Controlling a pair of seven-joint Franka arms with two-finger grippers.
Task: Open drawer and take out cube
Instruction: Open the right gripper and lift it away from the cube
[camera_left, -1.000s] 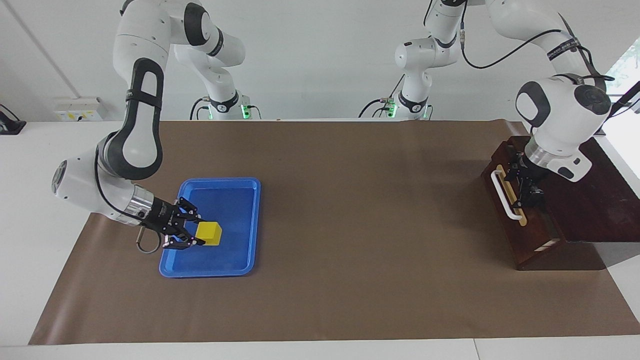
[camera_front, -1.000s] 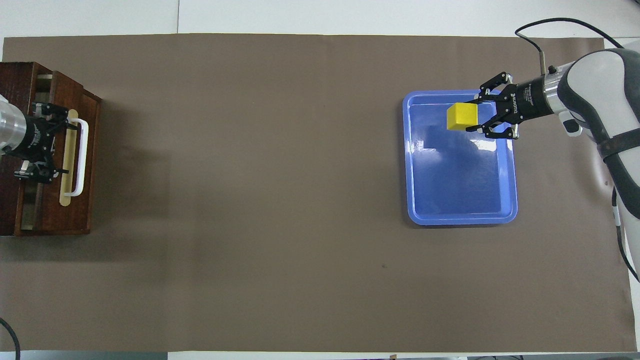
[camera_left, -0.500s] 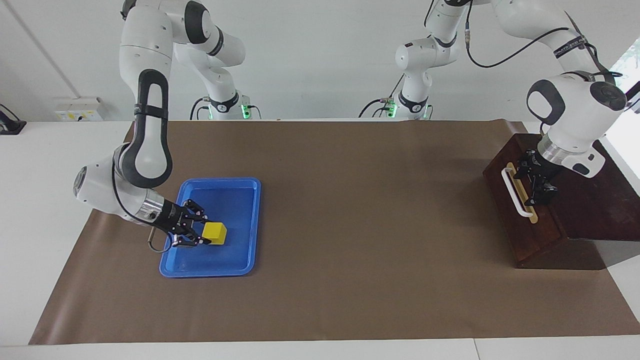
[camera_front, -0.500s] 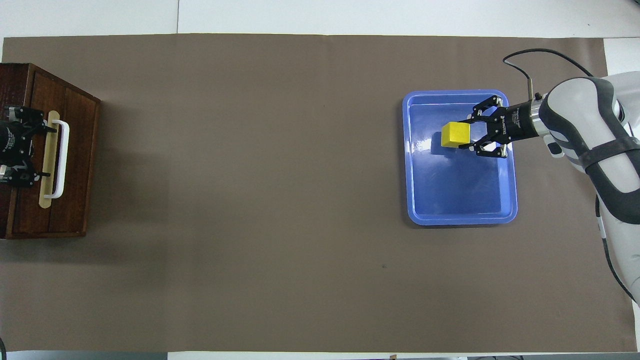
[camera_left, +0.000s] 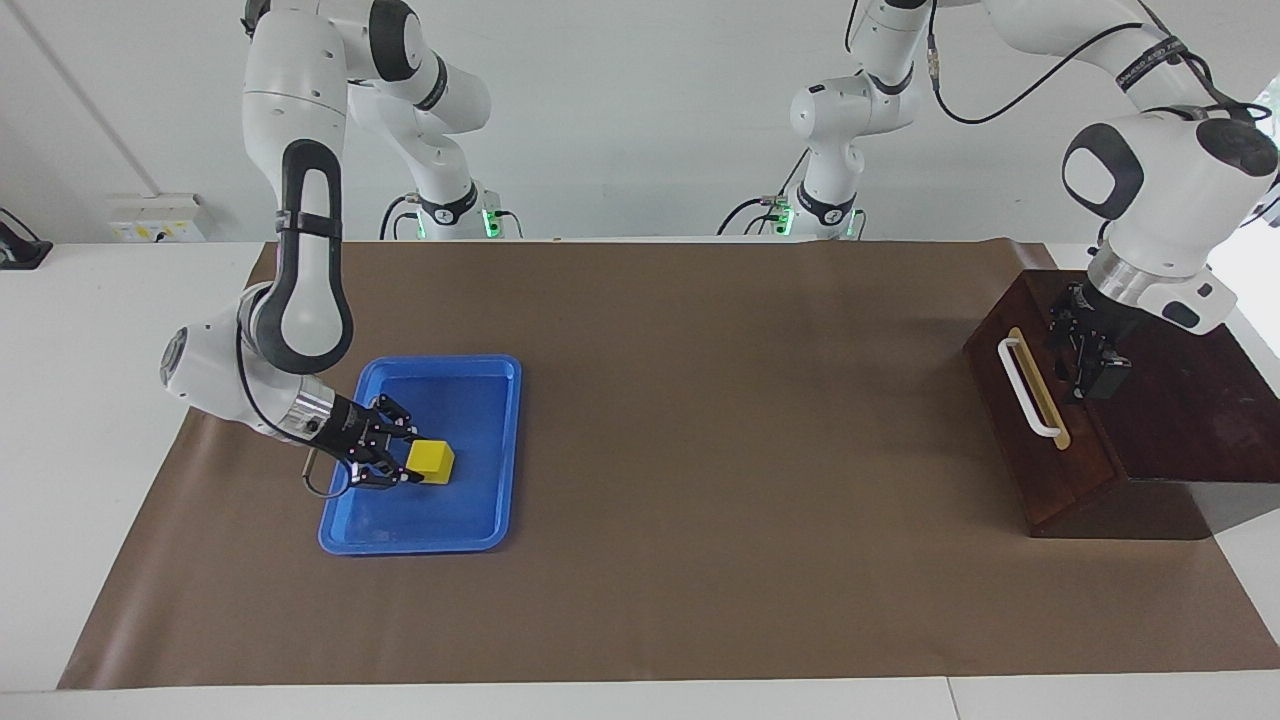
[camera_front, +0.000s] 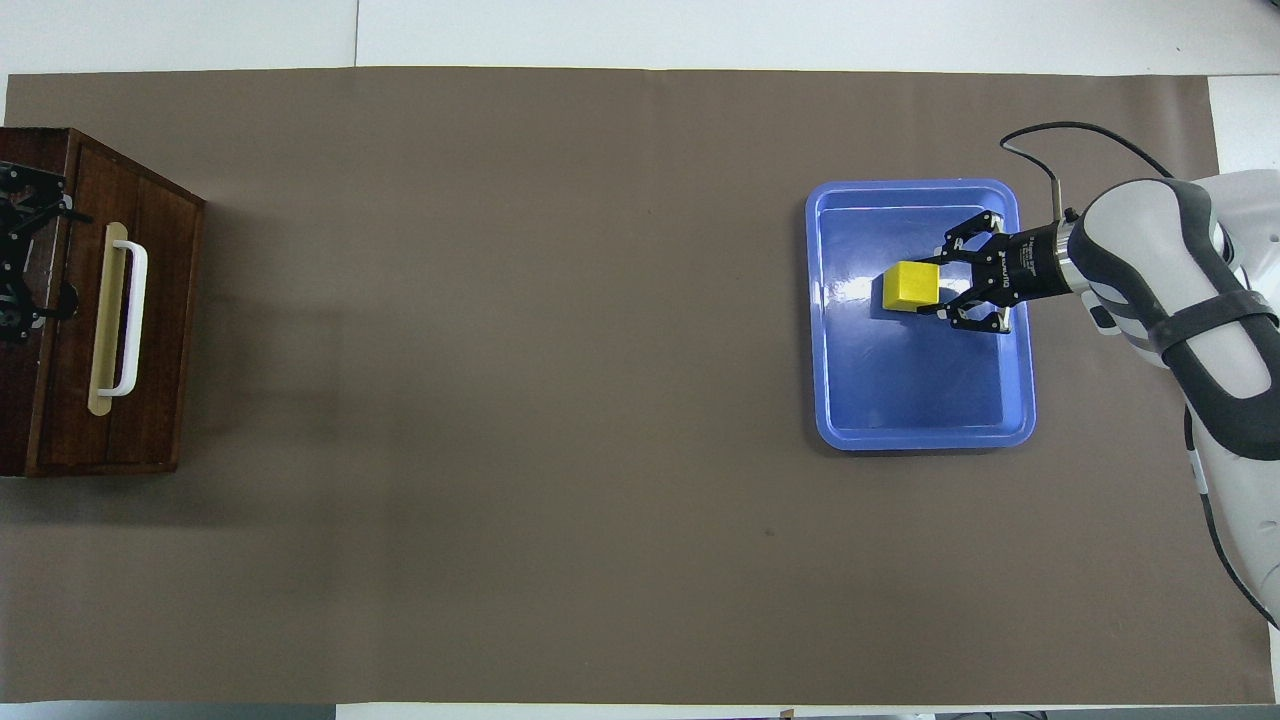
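The cube has come down: a second ago it hung higher over the blue tray, and now it sits low in the tray's middle, a little toward the edge farther from the robots. At the other end the drawer, which stood pulled out a moment back, is shut flush with its dark wooden box. The left hand has pulled off the drawer front and lifted back over the box top.

The right hand has the cube clamped between its fingertips, reaching in at a downward slant from the tray's outer long side. Whether the cube's underside actually touches the tray floor I can't tell, but its shadow lies tight against it in the overhead view.

The tray lies toward the right arm's end of the table, on the brown paper mat that covers most of the surface. There's a wide stretch of bare mat between the tray and the box.

The box stands at the left arm's end, drawer front facing the tray. The white bar handle on its gold strip has nothing touching it. The left hand hovers over the box, just beside the handle's edge of the top, fingers spread wide and holding nothing.
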